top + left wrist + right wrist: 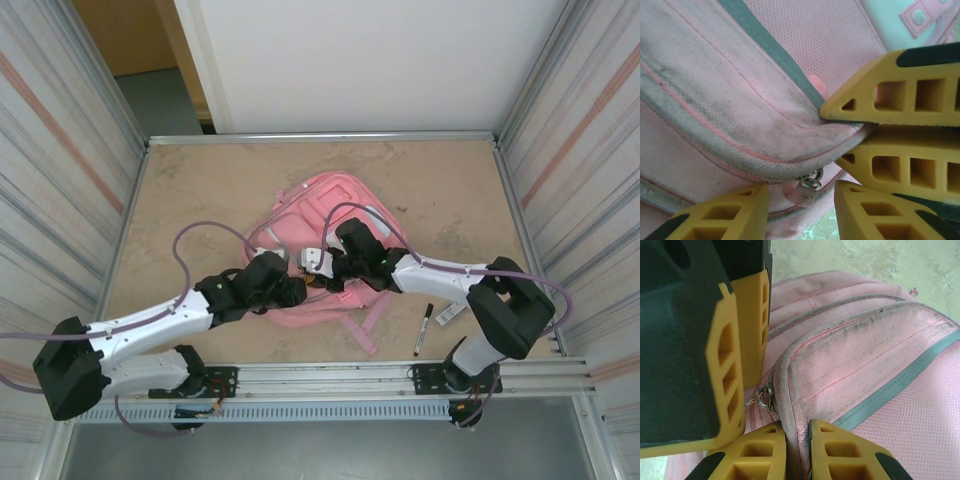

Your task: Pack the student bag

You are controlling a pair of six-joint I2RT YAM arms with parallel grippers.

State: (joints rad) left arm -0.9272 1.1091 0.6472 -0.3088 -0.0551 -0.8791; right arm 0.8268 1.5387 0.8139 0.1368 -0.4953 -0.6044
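Note:
The student bag [320, 215], a pink backpack, lies flat in the middle of the table. My right gripper [797, 427] is shut on the grey-piped rim of one of its pockets [860, 355], pinching the fabric fold between its yellow fingers. Beside that fold hangs a metal zip pull [759, 392]. My left gripper [801, 194] is open, with its two yellow fingertips standing on either side of the zip pull [809, 186] and not touching it. From above, both grippers meet at the bag's near edge, the left gripper [298, 290] close to the right gripper [318, 265].
A black marker pen [424, 330] and a small white item [448, 315] lie on the table to the right of the bag, near the front rail. A pink strap [368, 325] trails toward them. Metal walls enclose the table.

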